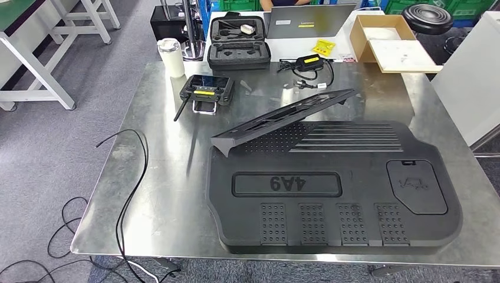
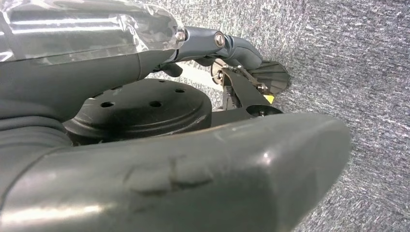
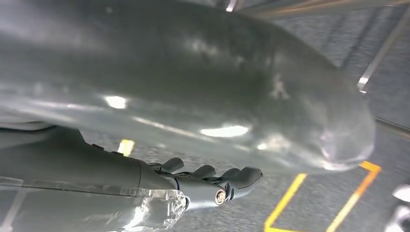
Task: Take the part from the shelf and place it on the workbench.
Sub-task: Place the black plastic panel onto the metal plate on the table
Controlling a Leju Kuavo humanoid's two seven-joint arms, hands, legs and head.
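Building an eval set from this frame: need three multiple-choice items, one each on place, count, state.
1. Where does the slim slotted part lie?
A. leaning across the big black cover
B. in the cardboard box
C. on the floor

2. How many dotted rectangular patches run along the cover's near edge?
A. two
B. four
C. six

3. The black case at the table's far side is:
A. zipped shut
B. open
C. upside down

Answers: 1 A, one end rests on the cover; 2 B, four in a row; 3 B, lid raised, foam showing.

Black part, dotted panels; steel-grey workbench; white cup.
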